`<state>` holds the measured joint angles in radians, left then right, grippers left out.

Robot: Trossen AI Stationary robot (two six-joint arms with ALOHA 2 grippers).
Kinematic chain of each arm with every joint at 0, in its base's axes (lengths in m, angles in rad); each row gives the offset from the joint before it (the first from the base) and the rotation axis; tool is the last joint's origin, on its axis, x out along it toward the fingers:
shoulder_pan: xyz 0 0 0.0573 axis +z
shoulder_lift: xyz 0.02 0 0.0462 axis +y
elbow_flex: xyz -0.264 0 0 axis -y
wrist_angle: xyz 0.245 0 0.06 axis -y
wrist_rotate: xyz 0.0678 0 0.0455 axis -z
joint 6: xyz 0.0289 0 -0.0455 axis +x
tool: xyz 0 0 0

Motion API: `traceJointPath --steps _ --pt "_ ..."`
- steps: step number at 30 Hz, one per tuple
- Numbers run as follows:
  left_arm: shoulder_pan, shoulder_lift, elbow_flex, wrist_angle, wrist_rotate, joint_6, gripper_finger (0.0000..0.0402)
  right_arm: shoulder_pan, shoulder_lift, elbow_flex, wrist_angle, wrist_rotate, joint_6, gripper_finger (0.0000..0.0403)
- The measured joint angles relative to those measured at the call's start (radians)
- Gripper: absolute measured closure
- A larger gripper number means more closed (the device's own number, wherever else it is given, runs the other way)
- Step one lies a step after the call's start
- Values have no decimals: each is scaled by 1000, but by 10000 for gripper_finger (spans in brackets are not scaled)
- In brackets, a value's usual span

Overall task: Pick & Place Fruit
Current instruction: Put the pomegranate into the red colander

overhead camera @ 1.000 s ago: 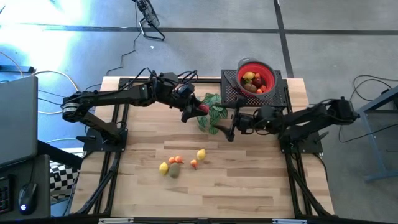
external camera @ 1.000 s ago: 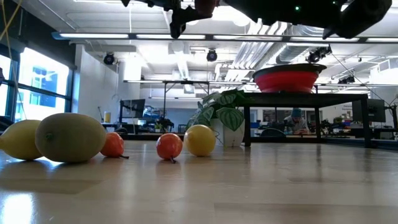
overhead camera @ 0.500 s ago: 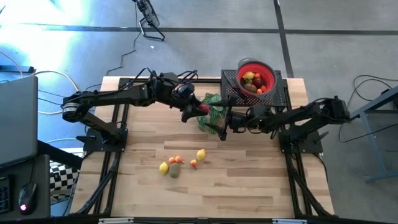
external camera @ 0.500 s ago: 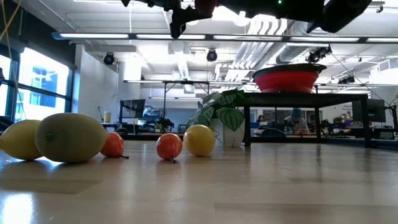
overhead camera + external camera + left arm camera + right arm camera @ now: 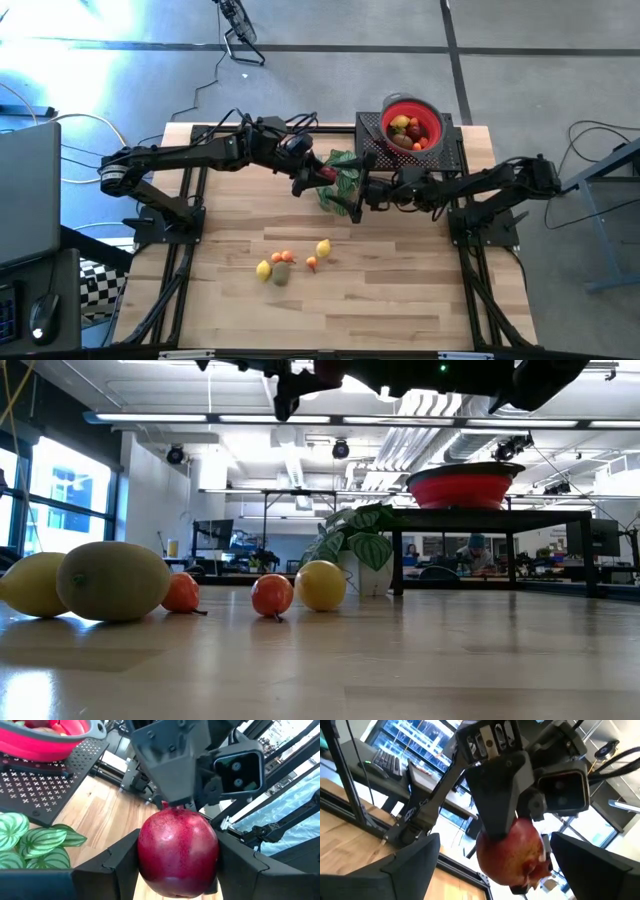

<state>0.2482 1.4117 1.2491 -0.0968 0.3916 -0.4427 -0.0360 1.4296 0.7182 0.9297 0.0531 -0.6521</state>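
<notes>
A dark red round fruit (image 5: 177, 852) hangs in the air over the green plant (image 5: 343, 170), with my left gripper (image 5: 322, 178) shut on it. My right gripper (image 5: 357, 197) faces it from the table's right, open wide. Its fingers (image 5: 412, 865) stand apart on either side of the line to the fruit (image 5: 512, 852), touching nothing. Several small fruits lie on the wood in the middle of the table: lemons (image 5: 322, 248) (image 5: 264, 269), a brown-green piece (image 5: 281, 273) and orange pieces (image 5: 282, 257). More fruit fills the red bowl (image 5: 430, 122). My left gripper pinches the red fruit's two opposite sides (image 5: 145, 855) between its two fingers (image 5: 112, 867). The fingers come nearly level from the table's left, tipped a little down. The fruit is lifted clear, high above the table.
The red bowl stands on a black perforated stand (image 5: 448, 152) at the far right. The leafy plant sits on the table below both grippers. In the low view the loose fruits (image 5: 110, 580) lie at the left and the wood to the right is bare.
My right gripper has moved toward the table's left, closer to the red fruit held by my left gripper, and stayed open. My left gripper and the fruit have kept still.
</notes>
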Motion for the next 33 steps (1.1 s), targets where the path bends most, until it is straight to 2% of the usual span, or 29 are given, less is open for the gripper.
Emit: traceJointPath --steps 7,16,33 --pt "-9 32 -2 100 9 -17 195 0 0 0 5 0 0 30" --pt "-8 32 -2 95 14 -33 195 0 0 0 2 -3 -3 33" --pt "-8 42 0 94 17 -35 195 0 0 0 26 -2 -7 129"
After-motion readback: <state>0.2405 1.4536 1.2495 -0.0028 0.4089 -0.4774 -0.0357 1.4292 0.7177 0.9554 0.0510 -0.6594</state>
